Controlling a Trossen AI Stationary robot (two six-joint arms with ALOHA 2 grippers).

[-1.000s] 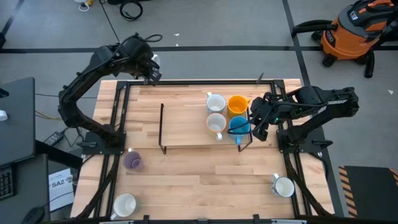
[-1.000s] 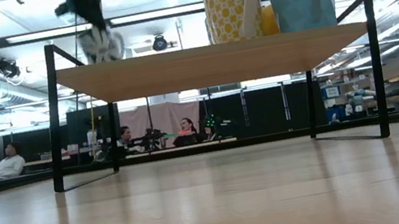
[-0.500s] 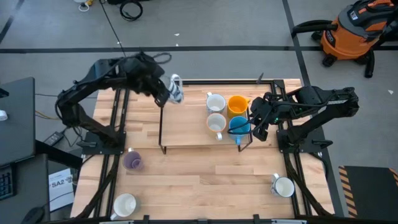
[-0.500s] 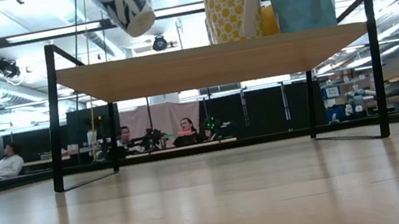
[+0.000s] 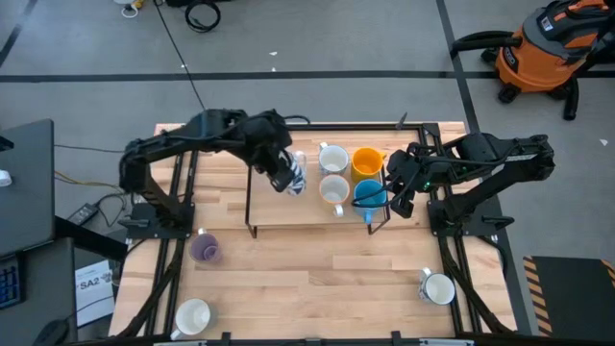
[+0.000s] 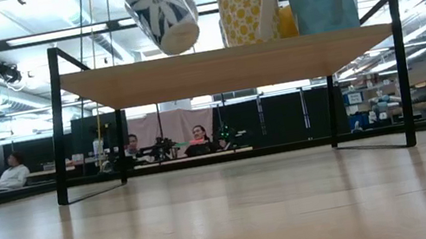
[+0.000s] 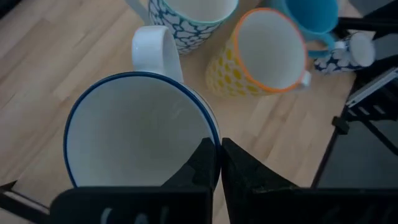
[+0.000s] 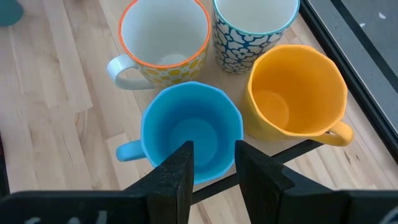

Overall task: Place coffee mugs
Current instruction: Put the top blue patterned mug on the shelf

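My left gripper (image 5: 285, 178) is shut on a white mug with a blue leaf pattern (image 6: 163, 9), carried tilted just above the left part of the wooden shelf (image 5: 288, 207). Several mugs stand on the shelf's right end: a blue-patterned white one (image 8: 252, 22), a yellow-patterned one with an orange rim (image 8: 163, 40), an orange-yellow one (image 8: 295, 93) and a bright blue one (image 8: 189, 134). My right gripper (image 8: 214, 165) is open at the blue mug, one finger over its mouth and one outside its wall. A purple mug (image 5: 205, 250) stands on the table. My left gripper (image 7: 219, 165) pinches the mug's rim (image 7: 214, 134) about a quarter turn round from the handle (image 7: 155, 53), one finger inside the cup and one outside. It comes from above. The mug is lifted clear and hangs tilted, its base (image 6: 178, 45) just over the shelf board.
The shelf is a wooden board on a black metal frame (image 6: 59, 120), with bare board left of the mugs. Two white mugs stand on the table near its front edge (image 5: 192, 315) (image 5: 438, 288). People sit in the room behind the table (image 6: 7, 173).
My left gripper has carried the patterned mug from the table's far left corner toward the right and the near edge, out over the shelf. The mug has stayed tilted in the hold. My right gripper has kept still.
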